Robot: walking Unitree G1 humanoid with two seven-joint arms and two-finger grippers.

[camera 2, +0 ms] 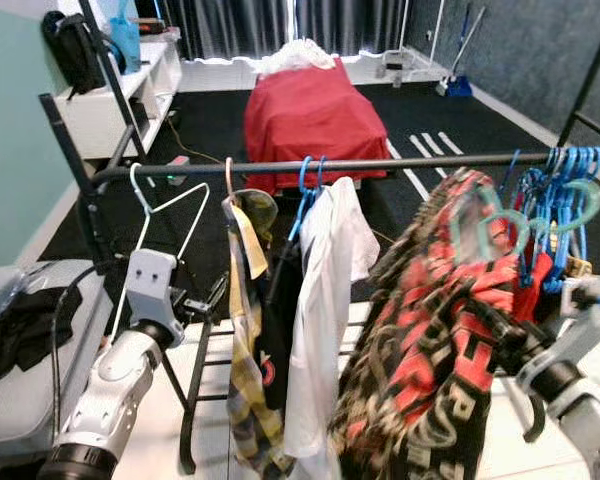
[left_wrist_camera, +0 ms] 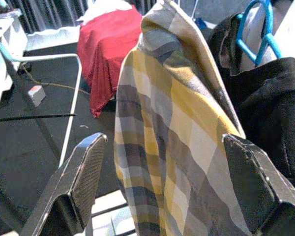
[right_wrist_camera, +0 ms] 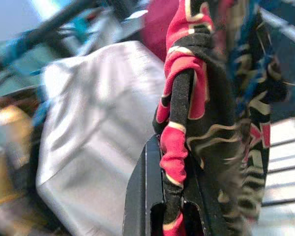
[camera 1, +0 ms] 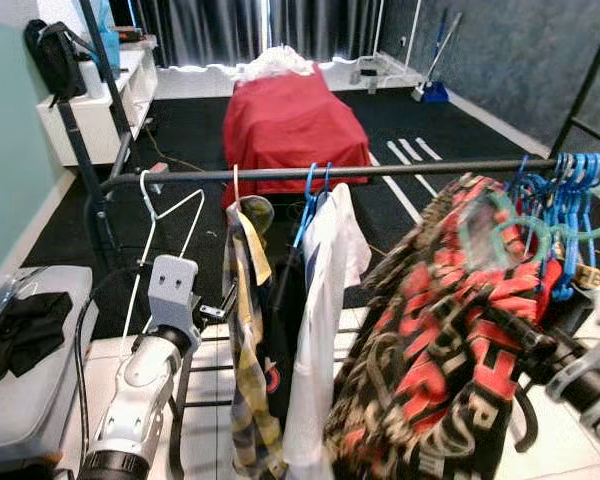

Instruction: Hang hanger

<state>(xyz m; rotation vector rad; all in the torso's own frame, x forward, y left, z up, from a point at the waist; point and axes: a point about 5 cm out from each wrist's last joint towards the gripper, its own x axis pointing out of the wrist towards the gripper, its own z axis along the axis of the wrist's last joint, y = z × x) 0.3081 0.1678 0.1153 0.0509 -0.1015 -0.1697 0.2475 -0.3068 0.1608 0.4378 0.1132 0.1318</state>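
A red and black patterned garment (camera 1: 440, 330) hangs on a blurred teal hanger (camera 1: 500, 225), whose hook is up near the black rail (camera 1: 420, 168). My right gripper (right_wrist_camera: 172, 206) is shut on a fold of this garment, about midway up its right side (camera 1: 535, 350). My left gripper (left_wrist_camera: 164, 142) is open, its fingers (left_wrist_camera: 86, 167) spread wide with nothing between them. It points at a yellow plaid shirt (left_wrist_camera: 177, 128) hanging on the rail. An empty white hanger (camera 1: 170, 215) hangs at the rail's left end.
A black garment on a blue hanger (camera 1: 310, 195) and a white shirt (camera 1: 320, 300) hang mid-rail. Several blue hangers (camera 1: 575, 190) crowd the right end. A red-covered piece of furniture (camera 1: 290, 120) stands behind, a white shelf (camera 1: 110, 90) at back left, a grey case (camera 1: 30, 400) at near left.
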